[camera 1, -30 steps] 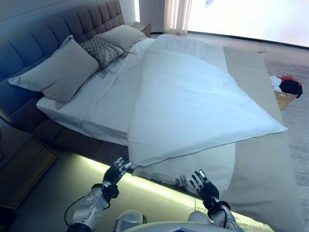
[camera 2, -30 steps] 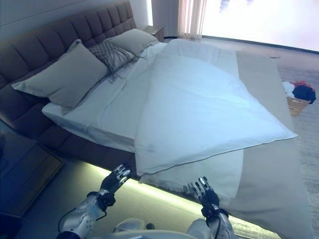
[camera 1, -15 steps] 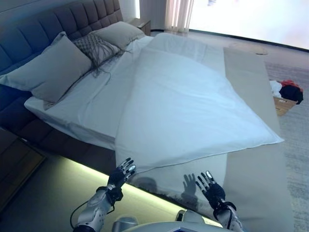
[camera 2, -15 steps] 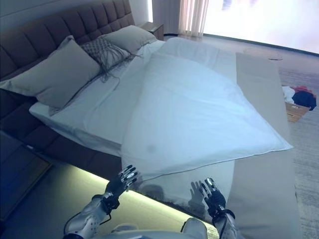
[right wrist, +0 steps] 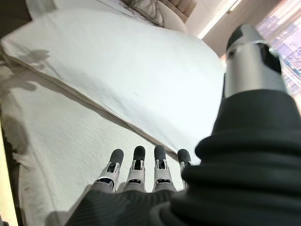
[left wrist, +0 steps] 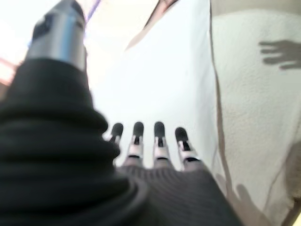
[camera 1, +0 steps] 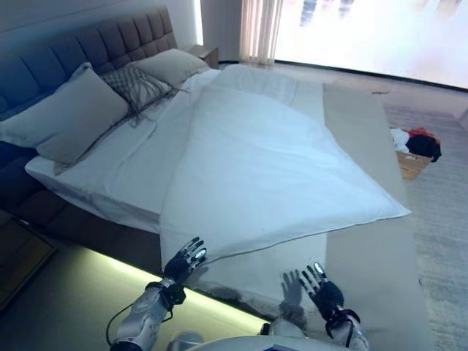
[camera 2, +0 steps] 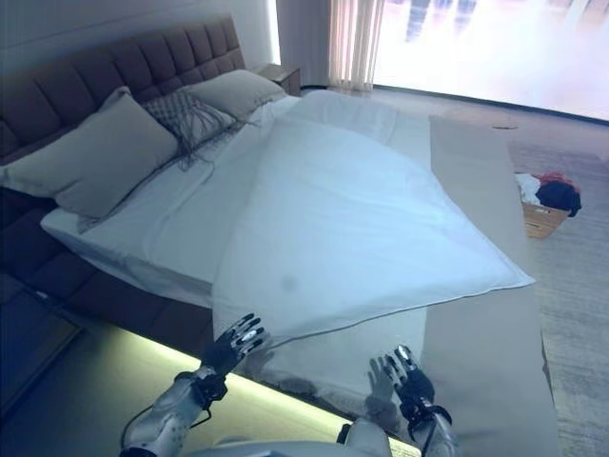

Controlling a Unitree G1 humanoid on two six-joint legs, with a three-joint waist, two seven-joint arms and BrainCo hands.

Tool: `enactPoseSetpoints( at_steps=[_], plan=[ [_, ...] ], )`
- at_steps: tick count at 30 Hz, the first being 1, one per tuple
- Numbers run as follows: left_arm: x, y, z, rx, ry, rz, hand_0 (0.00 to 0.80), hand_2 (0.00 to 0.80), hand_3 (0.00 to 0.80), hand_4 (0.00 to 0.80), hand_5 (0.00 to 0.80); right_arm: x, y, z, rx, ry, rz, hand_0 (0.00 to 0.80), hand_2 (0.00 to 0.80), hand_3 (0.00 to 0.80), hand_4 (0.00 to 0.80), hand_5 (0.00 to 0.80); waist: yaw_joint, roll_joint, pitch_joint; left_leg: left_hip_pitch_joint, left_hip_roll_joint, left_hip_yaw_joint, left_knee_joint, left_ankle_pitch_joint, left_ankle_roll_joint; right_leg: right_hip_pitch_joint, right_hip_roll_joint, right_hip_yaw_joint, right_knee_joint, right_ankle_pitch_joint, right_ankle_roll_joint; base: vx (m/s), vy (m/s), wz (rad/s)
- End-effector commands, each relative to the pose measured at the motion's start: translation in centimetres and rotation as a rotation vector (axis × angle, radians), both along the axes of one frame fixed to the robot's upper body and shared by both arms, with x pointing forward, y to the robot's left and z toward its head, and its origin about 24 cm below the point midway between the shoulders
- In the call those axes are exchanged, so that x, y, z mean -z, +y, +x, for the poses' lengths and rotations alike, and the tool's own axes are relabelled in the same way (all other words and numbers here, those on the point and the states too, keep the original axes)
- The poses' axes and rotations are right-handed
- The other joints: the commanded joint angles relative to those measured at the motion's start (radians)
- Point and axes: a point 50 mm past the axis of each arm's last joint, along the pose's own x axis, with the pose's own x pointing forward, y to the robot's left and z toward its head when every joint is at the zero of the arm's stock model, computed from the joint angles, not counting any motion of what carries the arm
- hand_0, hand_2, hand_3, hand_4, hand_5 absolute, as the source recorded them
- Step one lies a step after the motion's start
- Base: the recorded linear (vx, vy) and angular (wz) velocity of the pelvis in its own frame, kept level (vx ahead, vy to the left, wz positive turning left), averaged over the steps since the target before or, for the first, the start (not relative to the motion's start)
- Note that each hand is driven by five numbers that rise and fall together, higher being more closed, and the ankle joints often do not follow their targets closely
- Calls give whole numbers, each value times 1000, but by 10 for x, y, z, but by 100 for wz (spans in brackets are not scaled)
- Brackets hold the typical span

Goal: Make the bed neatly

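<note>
Duvet [camera 1: 270,168]: white, askew across bed [camera 1: 365,139], near edge over cream blanket [camera 1: 285,256] | Eye views and right wrist view: pillows at headboard | Eye views only: basket [camera 1: 411,162] on floor | Left hand [camera 1: 186,259], right hand [camera 1: 322,292]: fingers straight, empty, held before bed's near edge

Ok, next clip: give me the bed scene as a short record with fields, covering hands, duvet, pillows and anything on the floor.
left hand: open, fingers spread, at the near edge of the bed, holding nothing
right hand: open, fingers spread, over the near edge, holding nothing
duvet: white, lying askew across the bed, one corner pointing to the right
blanket: beige, under the duvet
pillows: at the headboard
basket: on the floor beyond the bed, with clothes
</note>
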Motion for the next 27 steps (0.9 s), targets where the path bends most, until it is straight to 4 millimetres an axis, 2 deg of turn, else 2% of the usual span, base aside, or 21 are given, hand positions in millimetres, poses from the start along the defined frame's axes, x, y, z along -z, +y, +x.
enactPoseSetpoints(
  at_steps=[1, 4, 5, 8, 10, 12, 14, 17, 20, 21, 22, 23, 25, 27],
  plan=[
    [-30, -6, 20, 14, -189, -46, 0, 0, 0, 0, 0, -16, 3, 26, 18, -127, 20, 0, 0, 0, 0, 0, 17, -40, 63, -58, -31, 19, 120, 154, -14, 210, 83, -36, -427, 284, 86, 109, -85, 30],
    [-29, 1, 14, 1, -186, -34, 0, 0, 0, 0, 0, -15, 10, 25, 5, -121, 41, 0, 0, 0, 0, 0, 30, -33, 67, -57, 20, -13, -59, 239, -37, 240, 121, -12, -442, 271, 89, 141, -19, 4],
    [-28, 4, 12, -3, -180, -28, 0, 0, 0, 0, 0, -14, 12, 24, 5, -118, 47, 0, 0, 0, 0, 0, 35, -29, 62, -46, 41, -33, -170, 265, -45, 249, 131, -3, -453, 265, 93, 182, 71, -14],
    [-23, 6, 6, 10, -153, -23, 0, 0, 0, 0, 0, -14, 13, 19, 24, -101, 53, 0, 0, 0, 0, 0, 45, -5, 49, -21, 88, -74, -367, 331, -83, 272, 151, 8, -472, 249, 102, 204, 132, 16],
    [-22, 3, 3, 24, -141, -36, 0, 0, 0, 0, 0, -16, 13, 17, 33, -104, 50, 0, 0, 0, 0, 0, 52, 19, 45, -29, 119, -92, -447, 381, -109, 288, 152, 13, -475, 234, 106, 222, 234, 1],
    [-20, 1, 1, 42, -131, -44, 0, 0, 0, 0, 0, -18, 11, 16, 43, -114, 43, 0, 0, 0, 0, 0, 56, 39, 47, -44, 138, -96, -479, 405, -122, 294, 142, 11, -458, 213, 109, 218, 261, -7],
    [-18, -1, 0, 60, -121, -46, 0, 0, 0, 0, 0, -20, 10, 15, 58, -119, 35, 0, 0, 0, 0, 0, 56, 56, 49, -57, 140, -93, -478, 395, -124, 294, 122, 5, -426, 191, 113, 223, 285, -6],
    [-20, 0, 2, 104, -137, -39, 0, 0, 0, 0, 0, -22, 11, 15, 65, -137, 32, 0, 0, 0, 0, 0, 53, 62, 54, -52, 102, -73, -467, 297, -98, 290, 57, -3, -366, 172, 137, 229, 317, -16],
    [-24, 3, 5, 103, -146, -22, 0, 0, 0, 0, 0, -20, 20, 15, 67, -121, 52, 0, 0, 0, 0, 0, 49, 60, 50, -30, 48, -44, -419, 215, -47, 293, -40, 15, -309, 173, 186, 252, 332, -9],
    [-27, 4, 7, 100, -159, -21, 0, 0, 0, 0, 0, -21, 24, 16, 47, -132, 62, 0, 0, 0, 0, 0, 50, 59, 47, -28, 34, -38, -405, 199, -28, 288, -63, 18, -294, 182, 192, 274, 327, -8],
    [-28, 6, 7, 76, -158, -7, 0, 0, 0, 0, 0, -22, 30, 16, 18, -137, 42, 0, 0, 0, 0, 0, 52, 62, 41, -18, 11, -34, -400, 180, -2, 266, -104, 24, -250, 221, 192, 262, 318, -4],
    [-27, 8, 7, 52, -142, -4, 0, 0, 0, 0, 0, -23, 32, 17, 7, -141, 29, 0, 0, 0, 0, 0, 53, 63, 35, -13, -3, -28, -400, 174, 11, 248, -126, 33, -213, 245, 195, 243, 315, -9],
    [-25, 12, 8, 21, -131, -3, 0, 0, 0, 0, 0, -26, 37, 20, 11, -161, 40, 0, 0, 0, 0, 0, 50, 73, 18, -3, -26, -14, -407, 163, 38, 220, -152, 56, -137, 267, 192, 229, 310, -13],
    [-26, 12, 10, 19, -139, 1, 0, 0, 0, 0, 0, -26, 37, 20, 18, -158, 31, 0, 0, 0, 0, 0, 52, 77, 10, -4, -40, -13, -411, 158, 50, 211, -161, 60, -106, 271, 191, 184, 255, -2]
  ],
)
